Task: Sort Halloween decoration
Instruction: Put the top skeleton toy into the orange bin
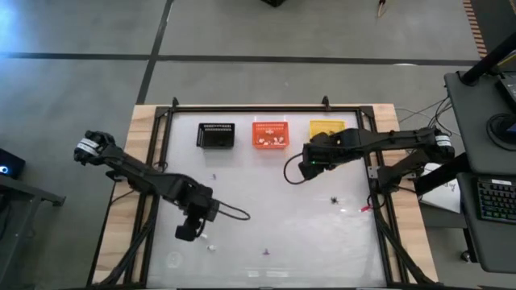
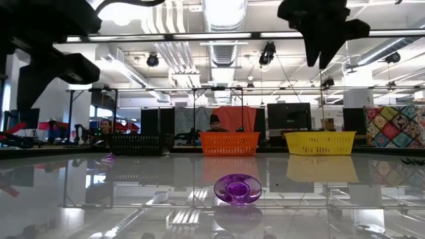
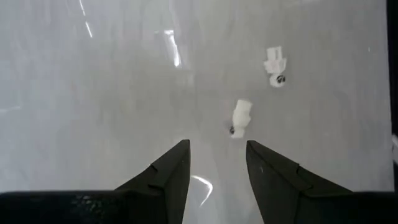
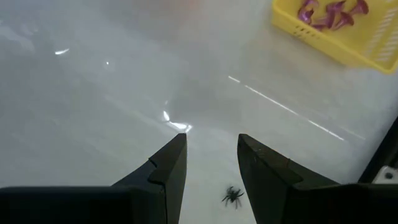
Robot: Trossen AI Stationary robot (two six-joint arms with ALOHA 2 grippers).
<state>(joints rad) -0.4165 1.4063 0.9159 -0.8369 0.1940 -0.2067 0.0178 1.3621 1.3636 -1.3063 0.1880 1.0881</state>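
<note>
Tiny trinkets lie scattered on the glossy white table. Two white bits (image 3: pixel 241 117) (image 3: pixel 274 65) lie just ahead of my left gripper (image 3: pixel 217 149), which hovers open over the table's near left part (image 1: pixel 187 232). A black spider (image 4: pixel 232 196) (image 1: pixel 334 200) lies on the table below my right gripper (image 4: pixel 211 144) (image 1: pixel 310 165), which hovers open near the yellow basket. A purple piece (image 2: pixel 237 188) (image 1: pixel 264 253) rests near the near edge. Another small purple bit (image 1: pixel 214 176) lies mid-table.
Three baskets stand in a row at the far edge: black (image 1: pixel 216 134), orange (image 1: pixel 271 134) holding white bits, and yellow (image 4: pixel 329 25) holding purple pieces. A small red-and-white item (image 1: pixel 364 209) lies by the right frame rail. People sit in the room behind the table.
</note>
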